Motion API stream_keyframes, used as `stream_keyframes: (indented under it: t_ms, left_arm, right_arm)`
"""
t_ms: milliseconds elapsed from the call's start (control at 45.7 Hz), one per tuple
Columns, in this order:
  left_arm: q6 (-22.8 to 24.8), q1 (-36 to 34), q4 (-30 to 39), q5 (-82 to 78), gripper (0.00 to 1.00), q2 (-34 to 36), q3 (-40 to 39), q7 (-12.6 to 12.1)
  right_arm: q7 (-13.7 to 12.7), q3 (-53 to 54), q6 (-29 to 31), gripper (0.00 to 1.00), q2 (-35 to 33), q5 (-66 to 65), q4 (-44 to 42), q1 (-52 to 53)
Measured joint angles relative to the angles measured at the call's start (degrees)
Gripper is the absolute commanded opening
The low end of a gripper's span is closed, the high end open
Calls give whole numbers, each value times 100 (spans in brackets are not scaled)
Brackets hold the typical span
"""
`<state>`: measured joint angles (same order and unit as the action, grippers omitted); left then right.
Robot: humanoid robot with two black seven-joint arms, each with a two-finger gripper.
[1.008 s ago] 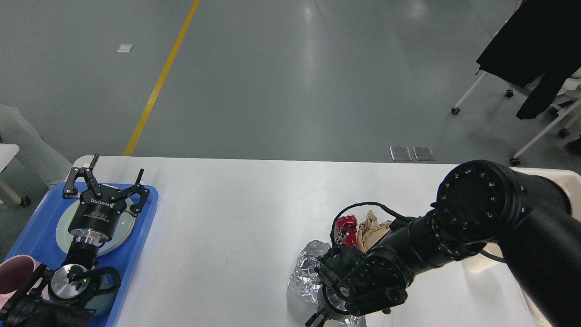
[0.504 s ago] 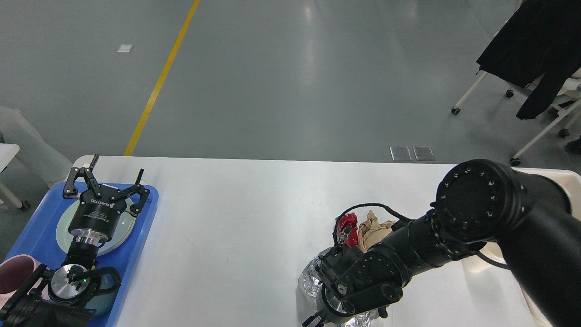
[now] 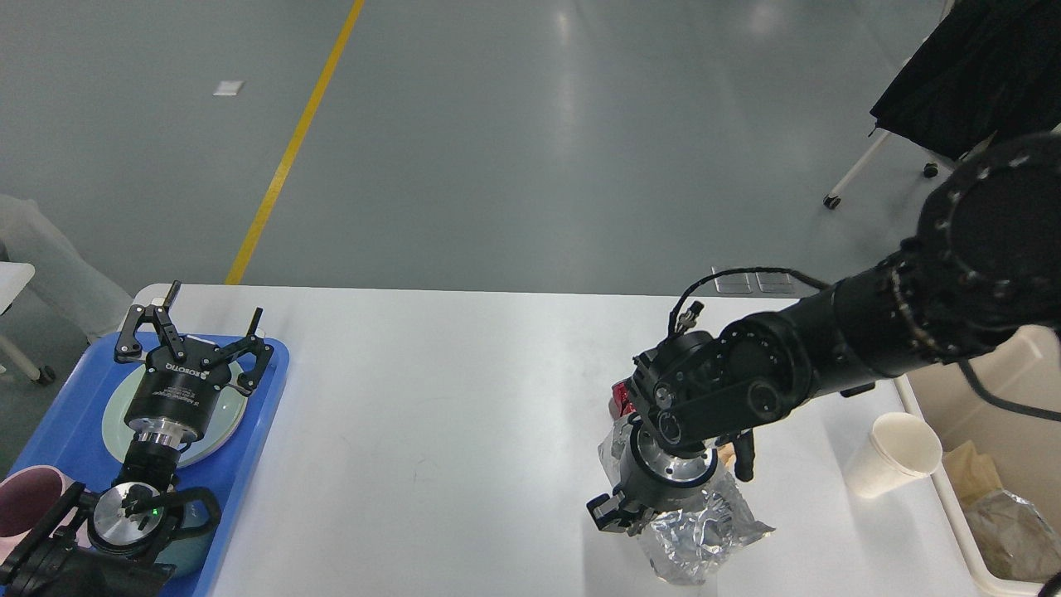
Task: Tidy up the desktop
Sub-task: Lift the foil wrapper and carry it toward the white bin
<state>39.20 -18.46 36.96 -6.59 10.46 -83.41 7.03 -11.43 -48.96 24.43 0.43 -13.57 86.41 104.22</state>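
Note:
The white desktop (image 3: 431, 373) fills the lower view. Over its right front my right gripper (image 3: 623, 516) points down, shut on a crumpled silver foil wrapper (image 3: 700, 539) that hangs around and below it. A crushed red can (image 3: 619, 401) peeks out just behind the wrist, and most of it is hidden. At the far left my left gripper (image 3: 211, 319) stands open with nothing between its fingers, above a pale round plate (image 3: 120, 427) on the blue tray (image 3: 265, 390).
A white paper cup (image 3: 893, 454) stands right of the foil. A cream bin (image 3: 1007, 390) at the table's right edge holds brown paper and foil. A pink mug (image 3: 21, 497) and a teal mug (image 3: 192, 543) sit on the tray's near end.
My right arm has swung up and to the right, carrying the foil wrapper with it. The paper cup and the bin, hidden before, now show. The left arm has not moved.

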Motion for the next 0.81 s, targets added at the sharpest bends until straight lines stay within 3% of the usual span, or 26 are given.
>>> stream_keyframes:
  t_ms: [307,372,482,548,635,811]
  left_arm:
    - [0,0,-5,0,96,-1,0,0]
    - [0,0,-6,1,96,-1,0,0]
    - [0,0,-6,0,96,-1,0,0]
    - [0,0,-6,0,96,-1,0,0]
    - [0,0,-6,0,96,-1,0,0]
    - [0,0,-5,0,96,-1,0,1]
  right_arm:
    - [128,-855,1272,0,-1025,871,754,2430]
    - [423,-1341,1509,0,-1151,933,905,3037]
    - [1322,-2345,1847,0,-1186,952,990,3699]
    - [1705,-2947,1902,0,-1148,951,992,3896]
    - [1878,-3536,1873,0,-1120,947,974,4005]
    - [1917,-4329,1738,0,-1340,943,684,3998]
